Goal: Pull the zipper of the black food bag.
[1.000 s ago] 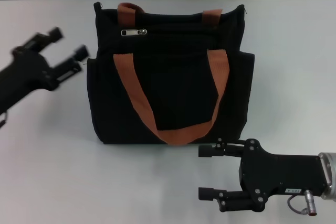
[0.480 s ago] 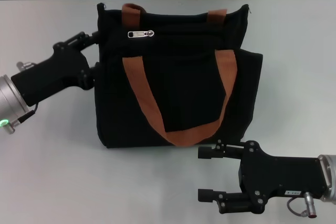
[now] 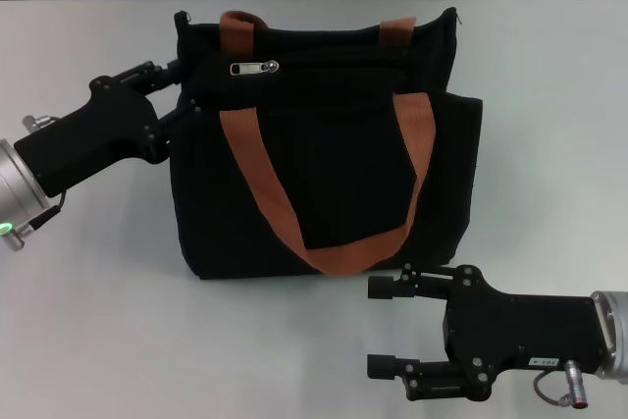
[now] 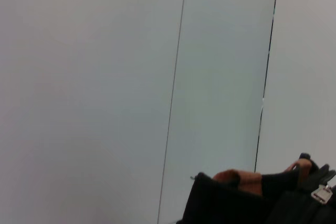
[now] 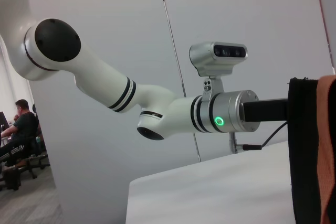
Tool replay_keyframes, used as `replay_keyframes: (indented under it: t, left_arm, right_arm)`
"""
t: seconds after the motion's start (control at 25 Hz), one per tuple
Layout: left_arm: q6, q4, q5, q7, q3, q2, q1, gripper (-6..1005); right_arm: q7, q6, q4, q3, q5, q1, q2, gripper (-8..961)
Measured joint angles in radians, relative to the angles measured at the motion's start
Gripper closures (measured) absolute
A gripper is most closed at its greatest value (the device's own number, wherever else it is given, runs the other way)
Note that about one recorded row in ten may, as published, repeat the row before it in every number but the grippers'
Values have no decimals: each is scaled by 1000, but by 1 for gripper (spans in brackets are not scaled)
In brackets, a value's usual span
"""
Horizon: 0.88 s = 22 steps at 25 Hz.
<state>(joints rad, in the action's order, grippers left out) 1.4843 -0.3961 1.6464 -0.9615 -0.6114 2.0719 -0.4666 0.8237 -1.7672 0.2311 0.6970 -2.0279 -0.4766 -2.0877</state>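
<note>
Nearest, the right gripper point(image 3: 385, 327) lies on the white table point(image 3: 88, 321) just in front of the bag's bottom edge, its two black fingers spread wide with nothing between them; looks parked. A small white label on its body carries print too small to read. Beyond it, the large boxy black fabric food bag point(image 3: 324, 144) with orange-brown webbing handles stands upright near mid-table. Farther, at the bag's upper left corner, the left gripper point(image 3: 175, 88) is up against the fabric; its fingers appear to straddle the corner edge, but whether they clamp it I cannot tell. Just past that, the small silver metal zipper pull point(image 3: 254, 68) sits near the left end of the zip line, untouched. Judgement: bag possibly being steadied; the pull itself not yet gripped, whole stroke remains. No brand seen on bag.
</note>
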Motion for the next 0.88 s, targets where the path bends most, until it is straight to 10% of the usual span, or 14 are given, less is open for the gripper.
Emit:
replay_keyframes:
  t: [0.6, 0.88]
  left_arm:
    - [33, 22, -59, 27, 3, 7, -2, 951]
    - [75, 73, -123, 52, -1, 8, -22, 968]
  right_arm:
    - [-5, -9, -28, -5, 45, -3, 0, 202]
    - [-70, -47, -74, -7, 171, 21, 1, 203]
